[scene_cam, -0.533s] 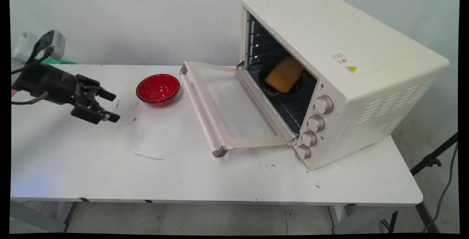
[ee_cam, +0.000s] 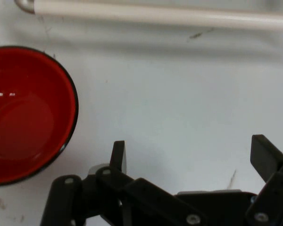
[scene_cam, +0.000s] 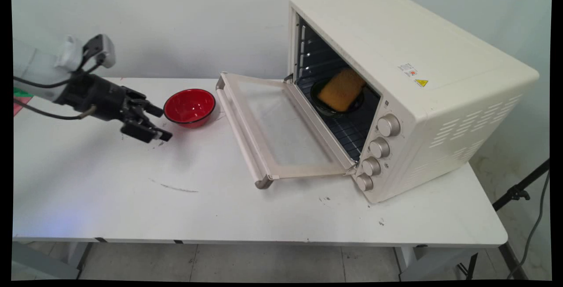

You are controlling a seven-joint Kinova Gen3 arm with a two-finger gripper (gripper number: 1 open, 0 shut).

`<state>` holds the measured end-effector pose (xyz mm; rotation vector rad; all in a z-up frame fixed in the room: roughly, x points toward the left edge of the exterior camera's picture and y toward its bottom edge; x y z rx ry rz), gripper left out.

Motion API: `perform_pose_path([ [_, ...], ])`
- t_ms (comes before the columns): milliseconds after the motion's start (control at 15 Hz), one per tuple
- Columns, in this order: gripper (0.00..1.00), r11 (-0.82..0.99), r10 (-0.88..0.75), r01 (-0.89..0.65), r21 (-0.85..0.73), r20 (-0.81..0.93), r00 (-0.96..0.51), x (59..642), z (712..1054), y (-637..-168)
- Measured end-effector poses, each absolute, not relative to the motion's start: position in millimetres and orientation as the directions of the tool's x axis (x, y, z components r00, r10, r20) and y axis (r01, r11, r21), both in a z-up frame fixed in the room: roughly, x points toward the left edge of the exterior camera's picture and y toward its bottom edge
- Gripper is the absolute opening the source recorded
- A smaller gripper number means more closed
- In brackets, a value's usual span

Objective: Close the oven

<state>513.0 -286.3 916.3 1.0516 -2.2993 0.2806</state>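
Gripper [scene_cam: 159, 123] spread, holding nothing, low over the surface [scene_cam: 132, 199], just beside the red bowl [scene_cam: 189, 107]. Oven door [scene_cam: 272, 128] open; sponge [scene_cam: 341, 90] sits in a dark dish inside.

red bowl [ee_cam: 26, 115] cut off at left edge

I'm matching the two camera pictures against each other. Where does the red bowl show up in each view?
Main view: the red bowl sits left of centre on the white table, just right of the open end effector.
Hand view: the red bowl fills the left edge, beside the end effector.
Shared landmark: the oven door handle, which runs along the top of the hand view.
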Motion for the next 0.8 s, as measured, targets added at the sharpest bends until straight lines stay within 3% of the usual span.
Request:
perform_pose_path([
  [667,1.00,0.689,-0.598,-0.724,0.020,0.580,-0.553,453,874,-335],
  [733,0.00,0.693,-0.595,-0.721,0.017,0.579,-0.557,447,869,-340],
  [800,0.00,0.695,-0.592,-0.719,0.014,0.578,-0.561,442,864,-344],
])
